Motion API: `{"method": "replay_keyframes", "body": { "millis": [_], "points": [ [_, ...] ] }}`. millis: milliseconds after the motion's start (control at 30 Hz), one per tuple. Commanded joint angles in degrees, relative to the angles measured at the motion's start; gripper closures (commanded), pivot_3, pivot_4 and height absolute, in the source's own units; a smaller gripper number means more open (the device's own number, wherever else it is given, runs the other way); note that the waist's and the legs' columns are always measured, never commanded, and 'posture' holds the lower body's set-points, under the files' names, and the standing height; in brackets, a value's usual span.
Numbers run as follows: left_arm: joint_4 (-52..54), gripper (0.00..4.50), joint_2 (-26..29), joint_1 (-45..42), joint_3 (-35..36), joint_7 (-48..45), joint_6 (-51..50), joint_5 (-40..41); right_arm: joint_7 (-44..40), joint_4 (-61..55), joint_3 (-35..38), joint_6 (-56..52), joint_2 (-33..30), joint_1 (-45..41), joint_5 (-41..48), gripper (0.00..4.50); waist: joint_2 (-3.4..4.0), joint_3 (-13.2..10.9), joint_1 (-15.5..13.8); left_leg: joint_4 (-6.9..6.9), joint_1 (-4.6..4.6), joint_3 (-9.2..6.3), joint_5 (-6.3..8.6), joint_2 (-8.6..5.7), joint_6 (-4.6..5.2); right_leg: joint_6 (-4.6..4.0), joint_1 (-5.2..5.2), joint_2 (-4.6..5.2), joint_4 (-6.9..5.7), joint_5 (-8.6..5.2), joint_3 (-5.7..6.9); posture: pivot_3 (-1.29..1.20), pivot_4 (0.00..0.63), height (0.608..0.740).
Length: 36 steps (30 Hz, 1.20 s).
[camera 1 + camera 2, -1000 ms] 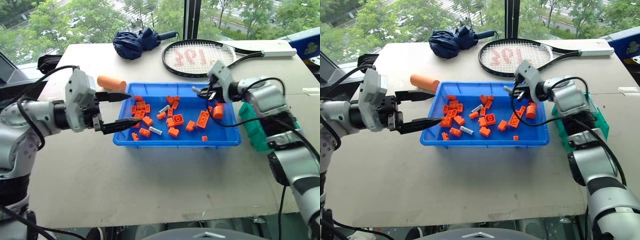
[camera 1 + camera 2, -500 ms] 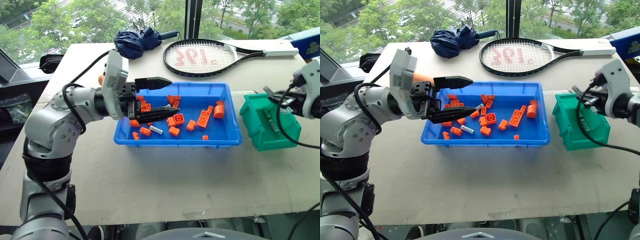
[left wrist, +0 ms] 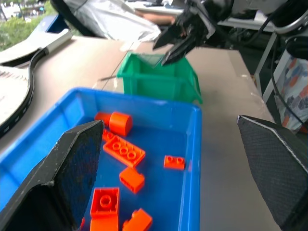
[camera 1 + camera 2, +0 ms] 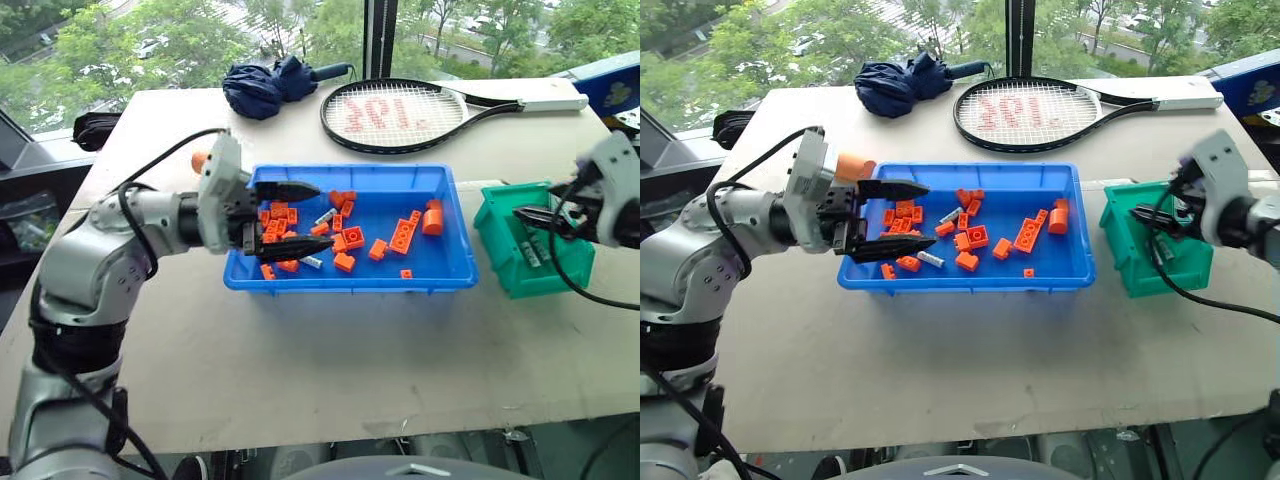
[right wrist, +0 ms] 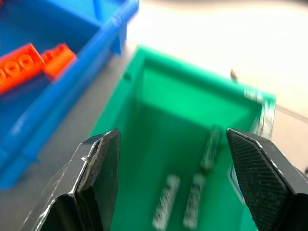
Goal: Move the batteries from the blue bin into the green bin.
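The right claw (image 4: pixel 1155 215) now hangs over the green bin (image 4: pixel 1135 265) with its fingers spread and nothing between them. A second ago it was closed above the right end of the blue bin (image 4: pixel 1060 275); half a second ago it had already reached the green bin. The right wrist view shows three batteries (image 5: pixel 166 202) lying on the green bin's floor, directly below the open fingers. Judged from this, one battery has just been released and the transfer of that piece is complete.

The left claw (image 4: pixel 290 215) has moved in from beside the blue bin to a position over its left end, above the cluster of orange bricks (image 4: pixel 280 220). Its fingers stand apart and hold nothing.

Two batteries remain in the blue bin: one near the front wall (image 4: pixel 312 261), just beside the left claw's lower finger, and one further back among the bricks (image 4: pixel 327 216). Both lie flat on the bin floor.

The task is therefore partly done. The right claw appears free to take another battery next.
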<state>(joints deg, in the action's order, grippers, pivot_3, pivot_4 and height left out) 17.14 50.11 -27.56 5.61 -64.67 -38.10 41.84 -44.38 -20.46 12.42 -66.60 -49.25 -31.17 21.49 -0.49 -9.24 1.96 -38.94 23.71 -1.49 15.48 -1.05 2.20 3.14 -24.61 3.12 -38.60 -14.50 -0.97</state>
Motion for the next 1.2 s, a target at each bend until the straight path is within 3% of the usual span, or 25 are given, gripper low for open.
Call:
{"method": "replay_keyframes", "body": {
  "millis": [33, 200, 300, 433, 700, 1100, 1200],
  "points": [
    [0.6, 0.0, 5.1, 4.6, 5.3, -2.1, 2.4, -2.3, 1.9, -5.6, -7.1, -1.6, 5.9, -5.2, 3.7, 0.92, 0.0, 0.0, 0.3, 0.0, 0.0, 0.0, 0.0, 0.08, 0.0, -0.02, 0.0, 0.02, 0.01, 0.0, -0.04, 0.0, 0.15, 0.74],
    [-0.8, 0.0, 10.6, 14.1, 12.3, -4.7, 4.3, -4.5, 4.8, -3.9, -21.4, 2.6, 16.0, -9.8, 1.5, 0.92, -0.02, 0.0, 0.1, 0.01, 0.07, -0.11, -0.01, 0.05, -0.02, -0.03, -0.04, 0.05, 0.04, -0.01, 0.01, 0.0, 0.15, 0.74],
    [-1.8, 0.0, 13.3, 20.5, 17.2, -7.1, 5.9, -6.8, 6.4, 2.8, -29.8, 7.1, 23.9, -14.5, -1.5, 0.92, -0.01, 0.0, -1.1, 0.01, 0.14, -0.18, -0.01, -0.08, -0.02, -0.02, -0.06, 0.08, 0.05, -0.01, 0.12, 0.0, 0.15, 0.74],
    [-2.9, 0.0, 14.6, 25.0, 22.0, -8.1, 7.0, -8.3, 5.2, 13.6, -38.7, 14.8, 31.8, -19.6, -6.4, 0.92, -0.06, 0.0, -0.2, -0.02, 0.02, 0.0, -0.02, -0.12, -0.04, -0.02, -0.1, 0.08, -0.04, 0.01, 0.12, 0.0, 0.15, 0.74],
    [-3.1, 0.0, 14.7, 26.8, 25.3, -7.4, 6.8, -8.9, 0.7, 31.1, -45.7, 24.1, 42.7, -25.5, -11.3, 0.92, -0.07, 0.0, 0.1, 0.01, 0.08, -0.18, -0.04, -0.19, -0.11, -0.02, -0.13, 0.11, -0.1, 0.0, 0.25, 0.0, 0.15, 0.74],
    [-4.2, 0.0, 15.4, 25.8, 25.8, -7.5, 6.9, -9.2, -5.3, 42.8, -48.9, 27.3, 45.3, -27.2, -18.1, 0.92, -0.06, 0.0, 0.5, 0.15, 0.04, -0.25, -0.09, -0.2, -0.21, -0.03, -0.19, 0.33, -0.16, 0.0, 0.23, 0.0, 0.15, 0.74],
    [-4.3, 0.0, 15.3, 25.6, 25.6, -7.5, 7.2, -9.2, -6.1, 43.5, -48.6, 27.1, 45.6, -27.4, -18.9, 2.16, -0.06, 0.0, 0.5, 0.2, 0.03, -0.24, -0.1, -0.22, -0.22, -0.03, -0.21, 0.36, -0.17, 0.0, 0.23, 0.0, 0.15, 0.74]
  ]
}}
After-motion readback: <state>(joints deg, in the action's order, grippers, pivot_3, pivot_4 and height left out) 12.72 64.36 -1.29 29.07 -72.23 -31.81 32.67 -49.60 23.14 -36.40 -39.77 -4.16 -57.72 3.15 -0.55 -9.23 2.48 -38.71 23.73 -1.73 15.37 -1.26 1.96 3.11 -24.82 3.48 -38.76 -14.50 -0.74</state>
